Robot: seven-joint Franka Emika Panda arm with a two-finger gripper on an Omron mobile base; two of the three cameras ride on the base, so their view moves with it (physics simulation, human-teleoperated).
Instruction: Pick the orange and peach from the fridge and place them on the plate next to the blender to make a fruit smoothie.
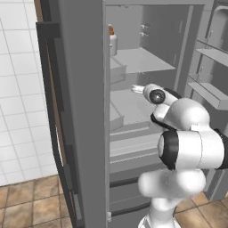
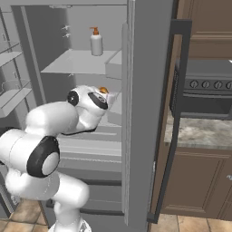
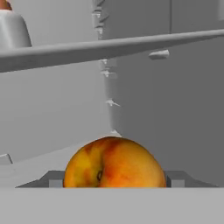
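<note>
Peach [image 3: 114, 162] inside the fridge [image 1: 84, 111] on a middle shelf, between the gripper [image 3: 114, 177] fingers, bottle [image 2: 96, 41] on the shelf above, oven [image 2: 206, 88] right of the fridge

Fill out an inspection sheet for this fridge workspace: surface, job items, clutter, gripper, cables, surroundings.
Surface: grey middle shelf inside the open fridge.
Job's things: peach, orange with red blush, close in front of the hand camera, low on that shelf; also glimpsed by the hand in the right base view.
Clutter: white bottle with orange pump on the upper shelf.
Grippers: gripper reaches into the fridge; jaw state cannot be told.
Cables: nothing seen.
Surroundings: white tiled wall, stove, brown cabinets.
</note>
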